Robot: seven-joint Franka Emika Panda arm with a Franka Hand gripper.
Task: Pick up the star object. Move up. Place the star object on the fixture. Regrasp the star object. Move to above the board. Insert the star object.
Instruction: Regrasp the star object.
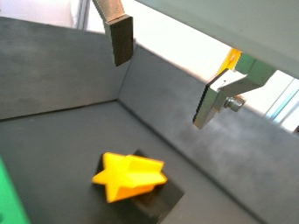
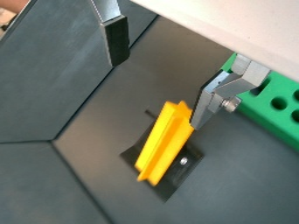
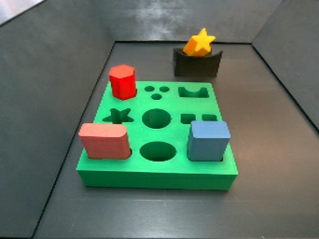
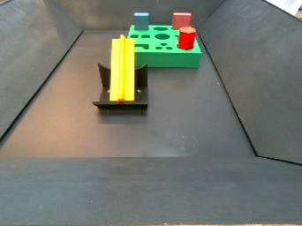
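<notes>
Orange-yellow star object (image 4: 120, 69) resting lengthwise on the dark fixture (image 4: 119, 102), well apart from the green board (image 3: 156, 140). Red hexagonal prism (image 3: 122, 81), pink block (image 3: 104, 141) and blue block (image 3: 208, 141) standing on that board. Gripper (image 2: 170, 63) seen only in both wrist views, above the star object (image 2: 163, 141), jaws wide apart, holding nothing, silver fingers (image 1: 121, 39) clear of it.

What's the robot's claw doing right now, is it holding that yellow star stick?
Gripper: open and empty, jaws spread wide, above the star object, which lies on the fixture, not touching it.
</notes>
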